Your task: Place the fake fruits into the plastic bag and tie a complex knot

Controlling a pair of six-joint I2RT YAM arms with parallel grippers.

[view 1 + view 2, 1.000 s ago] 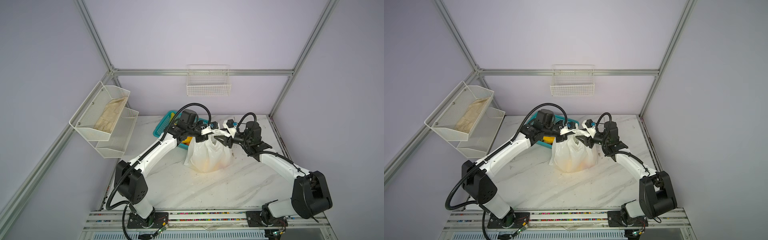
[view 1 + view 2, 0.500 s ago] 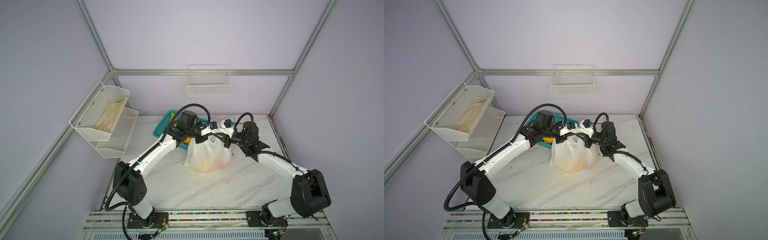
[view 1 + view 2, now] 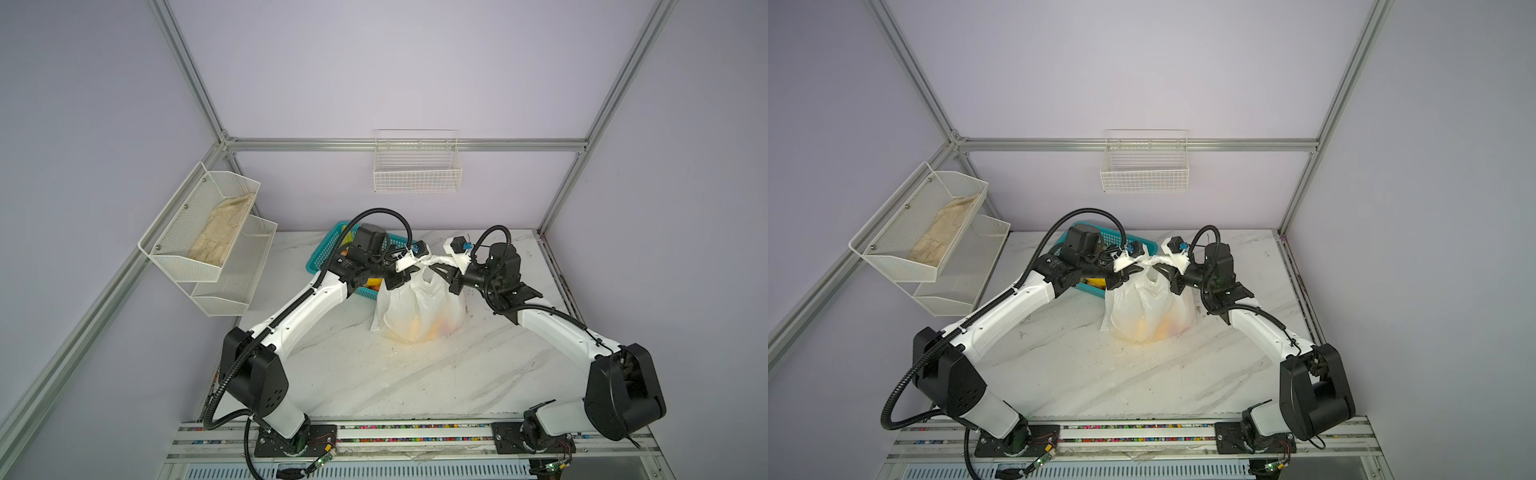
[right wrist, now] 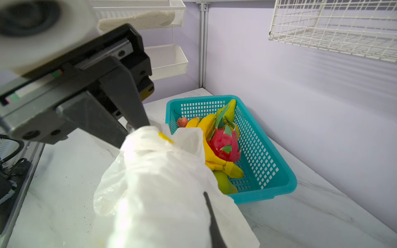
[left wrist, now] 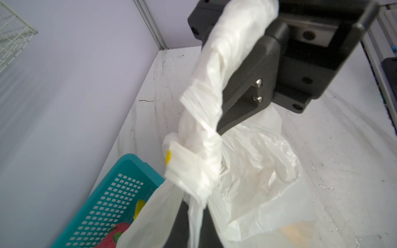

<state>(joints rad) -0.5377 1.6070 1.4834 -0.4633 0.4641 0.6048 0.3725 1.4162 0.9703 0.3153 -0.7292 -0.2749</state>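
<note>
White translucent plastic bag (image 3: pixel 417 307): is standing upright toward the back of the white marbled tabletop (image 3: pixel 365 374), just beside the teal plastic mesh basket (image 4: pixel 264 163).
Twisted white handle loops (image 5: pixel 193 169): are stretching above the bag's mouth from one gripper to the other, wound into a tight bunch with a flat, folded end sticking out and a yellow print mark on it.
Left gripper (image 4: pixel 135 126): is pinching the bunch from the basket side, its black jaws pressing together on the plastic.
Right gripper (image 3: pixel 439 272): is holding the opposite end, its jaws clamping the twisted plastic, which is running up along one black finger (image 5: pixel 242 92).
Fruit inside the bag: blurred yellow and orange shapes (image 3: pixel 415 328) are showing through the lower half; which fruits they are cannot be told.
Fruit inside the basket: yellow plastic bananas (image 4: pixel 208 126), a pink-red dragon fruit (image 4: pixel 223 146), a green pear (image 4: pixel 225 184) and a small red fruit (image 4: pixel 182 122) are lying there, outside the bag.
</note>
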